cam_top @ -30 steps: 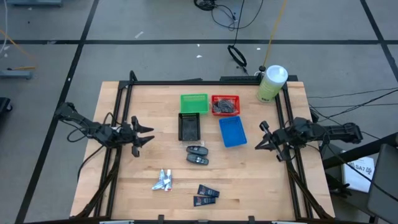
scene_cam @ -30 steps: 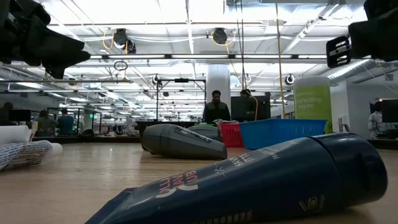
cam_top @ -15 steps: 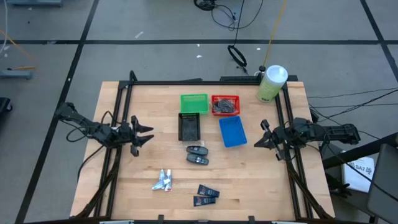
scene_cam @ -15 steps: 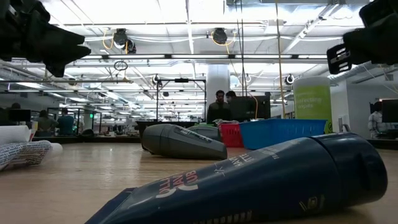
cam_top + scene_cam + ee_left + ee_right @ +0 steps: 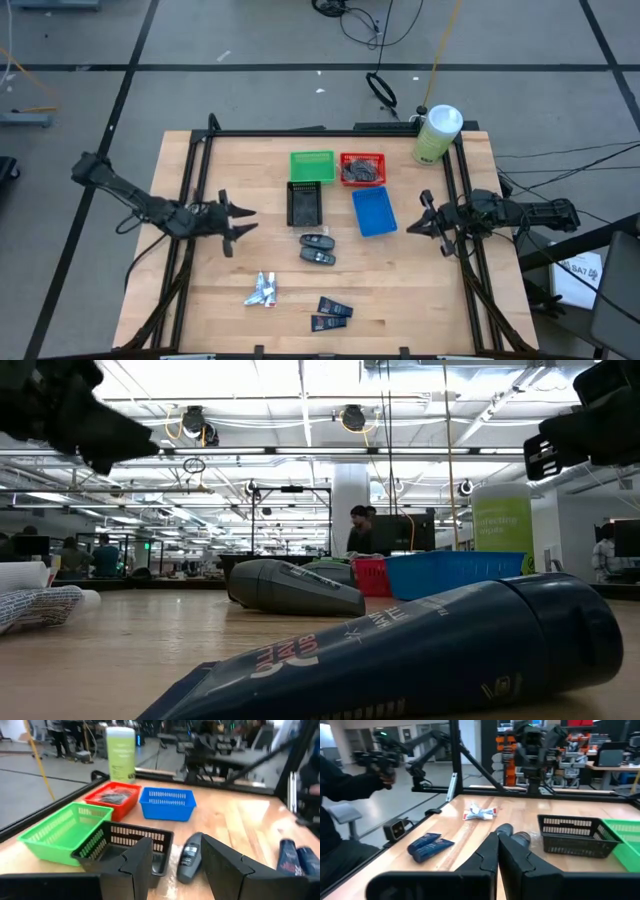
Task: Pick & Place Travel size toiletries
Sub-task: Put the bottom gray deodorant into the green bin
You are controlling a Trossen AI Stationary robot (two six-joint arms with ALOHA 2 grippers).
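The sorting looks barely begun. Most of the travel toiletries lie loose on the table [image 5: 420, 300]: two black oval pieces [image 5: 317, 248] near the middle, a silver-white mini tube pair [image 5: 262, 291] toward the near-left, and two dark navy capped tubes [image 5: 331, 314] close to the near edge. Four small bins sit together toward the far edge. The red bin [image 5: 362, 169] already holds some grey items, though what they are cannot be made out; the green bin [image 5: 311, 165] and blue bin [image 5: 374, 212] look empty, and the black bin's [image 5: 305, 204] contents are hard to judge.

The left gripper [image 5: 240, 222] is above the left part of the table with its fingers partly open and holding nothing, facing the black bin and the oval pieces. The right gripper [image 5: 424, 220] waits at the right edge, its fingers pressed together with nothing between them, as the right wrist view shows. The large pale-green bottle [image 5: 437, 134] stands at the far-right corner.

By this reading, every loose item is yet to be picked and placed.
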